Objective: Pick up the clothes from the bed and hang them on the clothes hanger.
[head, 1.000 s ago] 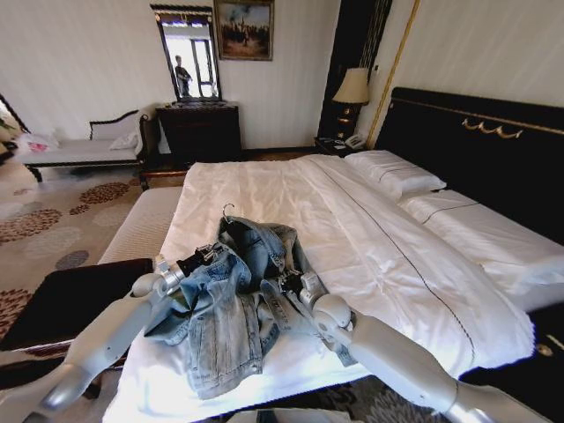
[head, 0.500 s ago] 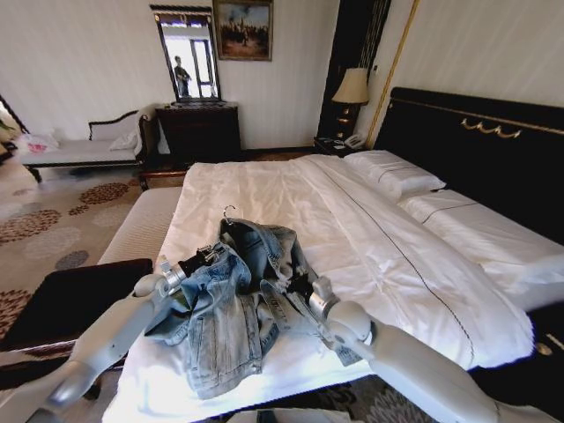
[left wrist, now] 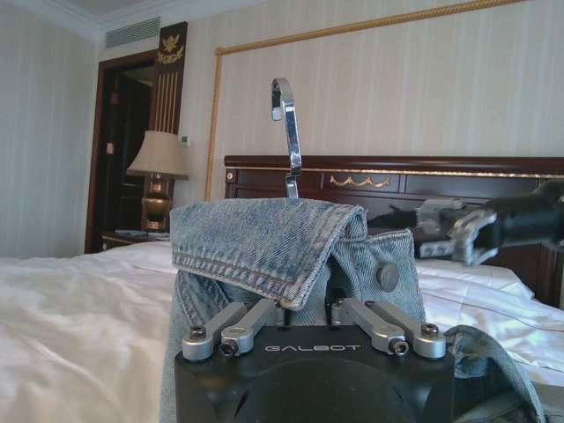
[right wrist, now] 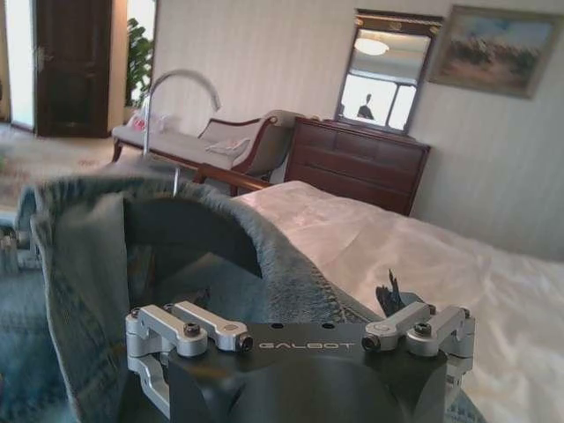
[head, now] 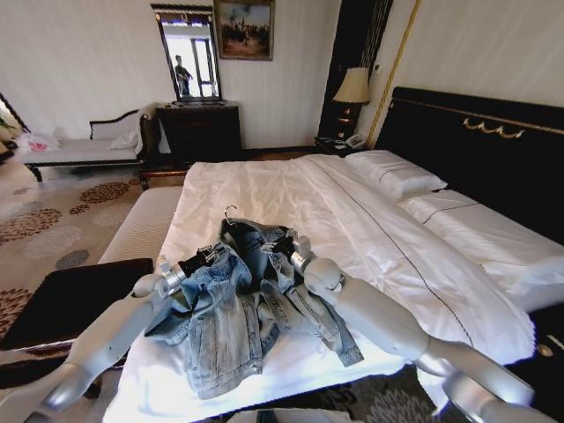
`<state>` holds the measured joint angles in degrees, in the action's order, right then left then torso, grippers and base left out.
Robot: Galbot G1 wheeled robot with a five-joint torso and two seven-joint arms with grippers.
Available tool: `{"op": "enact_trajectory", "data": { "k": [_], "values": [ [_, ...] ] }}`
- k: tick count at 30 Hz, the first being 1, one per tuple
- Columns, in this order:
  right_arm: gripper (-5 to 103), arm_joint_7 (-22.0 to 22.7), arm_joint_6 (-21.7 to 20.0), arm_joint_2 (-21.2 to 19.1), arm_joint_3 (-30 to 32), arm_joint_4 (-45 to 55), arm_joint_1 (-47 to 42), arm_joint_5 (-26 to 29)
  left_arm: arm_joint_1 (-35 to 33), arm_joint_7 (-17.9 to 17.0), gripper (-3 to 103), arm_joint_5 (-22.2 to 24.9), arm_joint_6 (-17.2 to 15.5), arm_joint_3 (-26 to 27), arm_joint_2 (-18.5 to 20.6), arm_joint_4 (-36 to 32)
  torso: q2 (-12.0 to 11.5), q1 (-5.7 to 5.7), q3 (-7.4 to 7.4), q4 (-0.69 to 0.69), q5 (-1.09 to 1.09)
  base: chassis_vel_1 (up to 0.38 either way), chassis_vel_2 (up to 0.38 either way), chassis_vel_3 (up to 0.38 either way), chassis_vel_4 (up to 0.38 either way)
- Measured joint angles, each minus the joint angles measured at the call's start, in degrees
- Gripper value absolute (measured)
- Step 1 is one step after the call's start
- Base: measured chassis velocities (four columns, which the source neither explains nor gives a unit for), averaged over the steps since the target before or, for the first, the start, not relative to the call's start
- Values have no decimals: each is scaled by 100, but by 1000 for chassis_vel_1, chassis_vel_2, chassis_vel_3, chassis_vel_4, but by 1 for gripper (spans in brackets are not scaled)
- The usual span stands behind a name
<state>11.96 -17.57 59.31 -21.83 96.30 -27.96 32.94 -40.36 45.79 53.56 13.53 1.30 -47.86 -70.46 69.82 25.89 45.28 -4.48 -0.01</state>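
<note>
Currently the denim jacket [head: 238, 304] lies bunched on the near part of the bed [head: 414, 264], on the white sheet, with its lower hem toward the near edge and its collar raised toward the far side. The black clothes hanger [head: 236, 224] sits inside the collar; its silver hook [head: 228, 211] stands up just beyond the denim.

My left gripper [head: 207, 256] is at the left side of the jacket, near the collar. In the left wrist view, my left fingers [left wrist: 231, 328] are drawn close together on a fold of denim directly under the turned-down collar [left wrist: 264, 242], so they pinch the jacket there. The hook [left wrist: 285, 132] rises upright behind that collar.

My right gripper [head: 284, 248] is at the right side of the collar, against the denim. In the right wrist view, my right fingers [right wrist: 181, 330] are spread wide, with the open collar and the dark lining between and ahead of them. They do not clamp the cloth.

Beyond the jacket the sheet [head: 264, 189] runs flat to the far end, and two white pillows [head: 392, 172] lie at the right against the black headboard [head: 476, 141].
</note>
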Motion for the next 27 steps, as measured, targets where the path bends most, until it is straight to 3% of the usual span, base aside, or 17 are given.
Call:
{"op": "enact_trajectory", "data": {
  "k": [19,27],
  "values": [
    [100,-661,309,470,-721,-979,873,-1405,-115,15,16,-41,-18,-19,52,-193,0,0,-1,1,1,0,0,0,0],
    [100,-808,452,861,-993,-1502,1200,-1951,-201,20,16,-38,-16,42,105,-235,0,0,-1,1,0,0,0,0,0]
  ]
}}
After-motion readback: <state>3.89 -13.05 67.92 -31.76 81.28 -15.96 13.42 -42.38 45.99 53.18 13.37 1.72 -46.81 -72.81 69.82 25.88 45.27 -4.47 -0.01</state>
